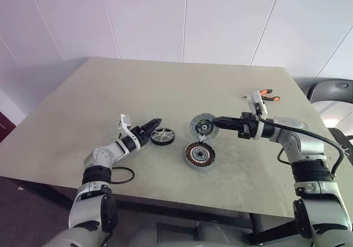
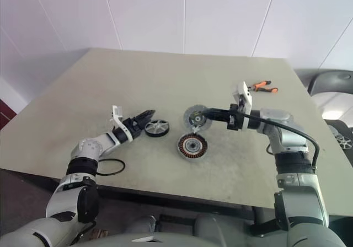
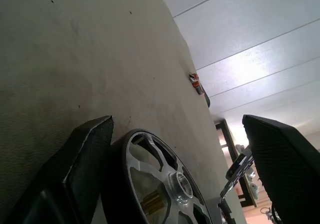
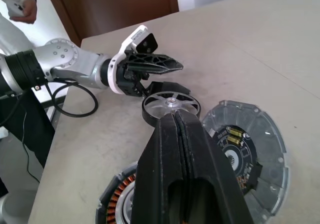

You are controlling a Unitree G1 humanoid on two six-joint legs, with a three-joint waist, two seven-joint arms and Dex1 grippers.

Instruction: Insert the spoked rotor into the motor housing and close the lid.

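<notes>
The lid, a silver disc with a ribbed rim and a dark, green-touched hub, lies on the table just behind the motor housing [image 1: 198, 155]. My right gripper [image 1: 213, 121] reaches over it from the right and is shut on nothing. The housing lies flat on the table [image 1: 165, 87], its copper windings showing. To its left lies a black-rimmed round piece with several silver spokes [image 1: 163, 136], which I take for the spoked rotor. My left gripper [image 1: 156, 130] is open around this piece [image 3: 155, 184], with one finger [image 3: 85, 169] against its rim.
Orange-handled pliers [image 1: 268, 96] lie at the table's far right. A black cable loop [image 1: 124, 175] lies by my left arm near the front edge. A dark chair [image 1: 330, 88] stands beyond the right edge. A person's hand [image 4: 22, 6] shows past the table's left side.
</notes>
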